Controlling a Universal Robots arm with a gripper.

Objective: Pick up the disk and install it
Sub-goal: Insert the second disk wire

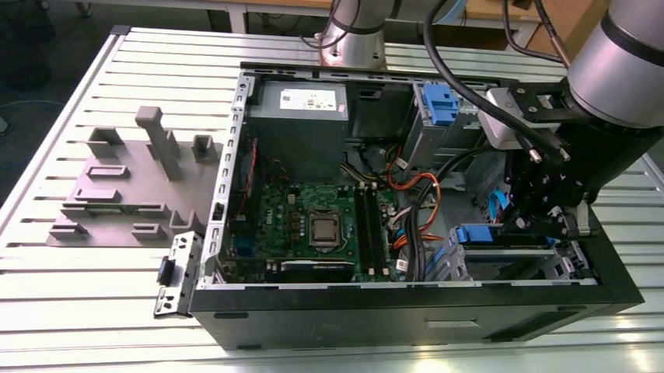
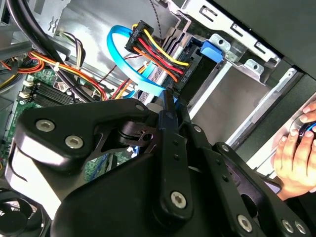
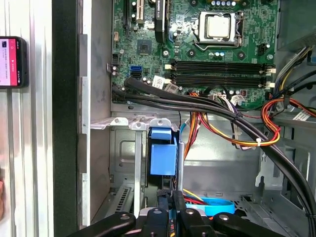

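The disk (image 3: 163, 157) stands on its edge in the metal cage (image 1: 508, 263). The cage sits in the corner of the open computer box (image 1: 415, 311), on the exterior view's right and near the front. The blue frame of the disk shows best.

The claw (image 3: 170, 195) is right at the disk's end in the first wrist view. The claw is nearly closed, but it cannot be told if it is pinching the disk.

The step looks like sliding the disk into the cage. To do it well, the disk should stay straight with the cage walls and go in slowly, not tipped. The blue flat cable (image 2: 129, 69) and the red and yellow wires (image 2: 158, 52) hang close by, so they should not get caught.

The arm (image 1: 623, 70) blocks much of the cage in the exterior view. The disk's flat face cannot be seen. How deep the disk sits is hard to tell. A person's hand (image 2: 296, 153) shows at the edge of the second wrist view, partly cut off.
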